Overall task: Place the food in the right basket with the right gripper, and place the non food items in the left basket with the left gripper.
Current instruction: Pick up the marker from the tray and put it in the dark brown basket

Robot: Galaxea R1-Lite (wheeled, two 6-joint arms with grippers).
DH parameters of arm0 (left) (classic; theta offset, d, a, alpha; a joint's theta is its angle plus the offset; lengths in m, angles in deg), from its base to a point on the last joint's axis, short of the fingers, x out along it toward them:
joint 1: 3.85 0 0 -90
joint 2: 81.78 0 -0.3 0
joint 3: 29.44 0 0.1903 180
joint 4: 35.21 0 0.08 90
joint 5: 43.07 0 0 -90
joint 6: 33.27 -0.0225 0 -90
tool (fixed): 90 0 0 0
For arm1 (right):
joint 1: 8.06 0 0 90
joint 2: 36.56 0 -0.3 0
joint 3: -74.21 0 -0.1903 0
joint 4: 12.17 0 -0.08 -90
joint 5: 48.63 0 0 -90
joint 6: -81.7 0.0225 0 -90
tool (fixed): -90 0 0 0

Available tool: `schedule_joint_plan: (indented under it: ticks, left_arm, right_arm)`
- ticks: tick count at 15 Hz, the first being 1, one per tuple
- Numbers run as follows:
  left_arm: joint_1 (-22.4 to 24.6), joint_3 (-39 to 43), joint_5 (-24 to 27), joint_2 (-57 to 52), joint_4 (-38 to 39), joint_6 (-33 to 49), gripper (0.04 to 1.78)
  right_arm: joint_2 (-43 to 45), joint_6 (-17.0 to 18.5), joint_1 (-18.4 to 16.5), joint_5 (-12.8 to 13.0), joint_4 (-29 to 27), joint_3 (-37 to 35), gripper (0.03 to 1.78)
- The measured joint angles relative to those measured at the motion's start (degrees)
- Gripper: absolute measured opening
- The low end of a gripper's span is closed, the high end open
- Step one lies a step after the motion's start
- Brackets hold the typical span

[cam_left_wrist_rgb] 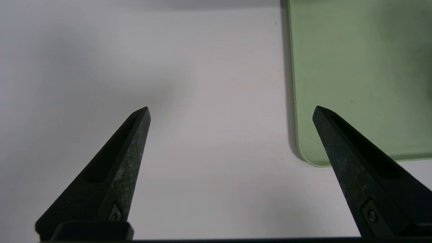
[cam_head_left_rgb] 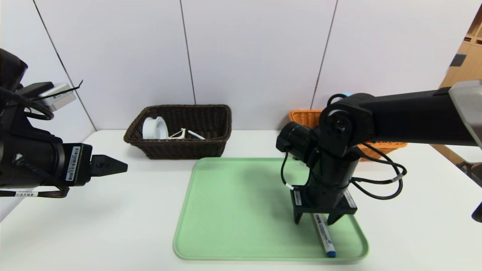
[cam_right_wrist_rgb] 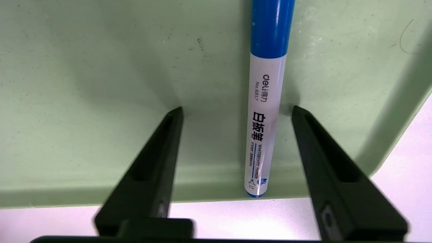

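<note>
The blue-capped white marker point(cam_head_left_rgb: 324, 235) lies on the green tray point(cam_head_left_rgb: 233, 210) near its front right corner. My right gripper point(cam_head_left_rgb: 314, 222) points down, open, with a finger on each side of the marker point(cam_right_wrist_rgb: 266, 111); in the right wrist view the gripper point(cam_right_wrist_rgb: 237, 108) has its tips at the tray surface. My left gripper point(cam_head_left_rgb: 120, 165) hangs open and empty over the table left of the tray, as the left wrist view point(cam_left_wrist_rgb: 230, 108) shows. The dark brown basket point(cam_head_left_rgb: 211, 150) holds the tape roll point(cam_head_left_rgb: 154, 128), peeler point(cam_head_left_rgb: 179, 134) and pen point(cam_head_left_rgb: 196, 134). The orange basket point(cam_head_left_rgb: 303, 116) is mostly hidden behind the right arm. The apple and bottle are hidden.
The tray's corner point(cam_left_wrist_rgb: 354, 67) lies beside the left gripper's far finger. The tray rim point(cam_right_wrist_rgb: 84, 195) and white table point(cam_head_left_rgb: 113, 226) run just past the marker's end. Black cables point(cam_head_left_rgb: 380, 184) loop off the right arm over the tray's right edge.
</note>
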Motion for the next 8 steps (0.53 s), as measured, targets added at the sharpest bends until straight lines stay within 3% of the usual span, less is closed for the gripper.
schedule_joint_plan:
  ticks: [3,4,8]
  left_arm:
    - [0.0,0.1,0.0,0.0,0.0,0.0,1.69]
    - [0.0,0.1,0.0,0.0,0.0,0.0,1.69]
    - [0.1,0.1,0.0,0.0,0.0,0.0,1.69]
  right_arm:
    - [0.0,0.0,0.0,0.0,0.0,0.0,0.73]
    - [0.0,0.0,0.0,0.0,0.1,0.0,0.17]
    - [0.3,0.0,0.0,0.0,0.5,0.0,0.19]
